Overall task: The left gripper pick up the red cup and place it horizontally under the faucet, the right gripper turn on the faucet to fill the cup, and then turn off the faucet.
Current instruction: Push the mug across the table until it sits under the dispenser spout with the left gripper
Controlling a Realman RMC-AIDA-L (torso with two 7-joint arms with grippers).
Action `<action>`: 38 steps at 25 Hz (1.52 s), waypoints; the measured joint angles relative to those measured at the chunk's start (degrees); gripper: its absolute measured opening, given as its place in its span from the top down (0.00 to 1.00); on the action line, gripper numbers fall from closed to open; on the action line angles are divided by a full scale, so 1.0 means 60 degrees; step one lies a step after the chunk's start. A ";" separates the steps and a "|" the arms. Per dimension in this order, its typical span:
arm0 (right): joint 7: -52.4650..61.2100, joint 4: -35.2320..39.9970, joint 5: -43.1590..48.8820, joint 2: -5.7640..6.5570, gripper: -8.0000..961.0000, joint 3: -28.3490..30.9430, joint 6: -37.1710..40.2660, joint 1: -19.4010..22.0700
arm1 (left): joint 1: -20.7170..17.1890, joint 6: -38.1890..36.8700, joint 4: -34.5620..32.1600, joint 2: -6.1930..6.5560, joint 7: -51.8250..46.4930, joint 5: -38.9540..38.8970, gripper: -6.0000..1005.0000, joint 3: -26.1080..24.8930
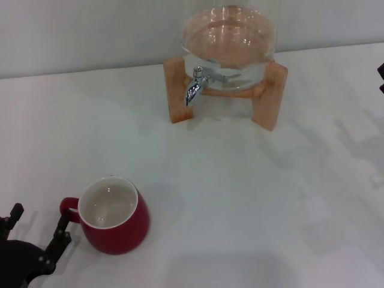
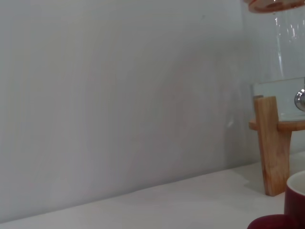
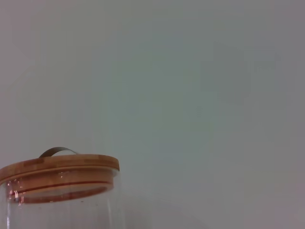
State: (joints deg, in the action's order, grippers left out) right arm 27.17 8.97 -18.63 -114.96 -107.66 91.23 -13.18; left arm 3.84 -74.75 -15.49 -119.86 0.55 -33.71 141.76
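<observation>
Nearest, bottom-left corner of head view: black jointed fingers of left gripper point(image 1: 33, 237), mostly cut off by frame edge, spread open, holding nothing, one finger just beside loop handle of rounded dark red ceramic cup point(image 1: 114, 215). Cup upright on white table point(image 1: 252, 198), cream inside, well apart from chrome faucet point(image 1: 197, 84) on clear glass jar point(image 1: 229, 45) in wooden stand point(image 1: 179, 90). Right gripper point(image 1: 380, 77): only a dark sliver at right edge; jaw state impossible to tell.
</observation>
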 joint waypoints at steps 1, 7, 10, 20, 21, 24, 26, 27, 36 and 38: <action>0.0000 -0.0001 0.0001 0.0000 0.18 0.0000 0.0000 0.0000 | 0.0017 0.0000 0.0011 0.0003 -0.0008 0.0006 0.18 0.0000; 0.0003 -0.0001 0.0000 0.0000 0.18 0.0000 0.0004 0.0000 | 0.0163 0.0000 0.0134 0.0011 -0.0105 0.0049 0.18 0.0000; 0.0005 0.0000 0.0000 0.0000 0.18 0.0000 0.0009 0.0010 | 0.0205 0.0000 0.0149 0.0011 -0.0106 0.0051 0.18 0.0000; 0.0013 -0.0001 0.0011 0.0000 0.18 0.0000 0.0015 0.0028 | 0.0353 0.0003 0.0219 0.0011 -0.0107 0.0056 0.18 0.0001; 0.0015 0.0000 0.0012 0.0000 0.18 0.0000 0.0015 0.0029 | 0.0373 0.0004 0.0243 0.0011 -0.0107 0.0054 0.18 0.0001; 0.0024 0.0000 0.0016 0.0000 0.18 0.0000 0.0043 0.0029 | 0.0393 0.0006 0.0257 0.0011 -0.0107 0.0048 0.18 0.0001; 0.0025 0.0000 0.0016 0.0000 0.18 0.0000 0.0079 0.0029 | 0.0420 0.0008 0.0257 0.0011 -0.0108 0.0031 0.18 0.0001; 0.0026 0.0000 0.0016 0.0000 0.18 0.0000 0.0093 0.0029 | 0.0433 0.0009 0.0257 0.0011 -0.0108 0.0024 0.18 0.0002; 0.0027 0.0000 0.0015 0.0000 0.18 -0.0042 0.0116 0.0029 | 0.0521 0.0010 0.0269 0.0011 -0.0107 0.0000 0.18 0.0001; 0.0028 0.0000 0.0015 0.0000 0.18 -0.0066 0.0117 0.0029 | 0.0565 0.0052 0.0281 0.0011 -0.0107 0.0015 0.18 0.0000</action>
State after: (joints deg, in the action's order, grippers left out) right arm 27.34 8.97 -18.54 -114.96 -108.06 91.93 -13.01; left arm 7.23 -74.43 -13.80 -119.79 -0.09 -33.63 141.76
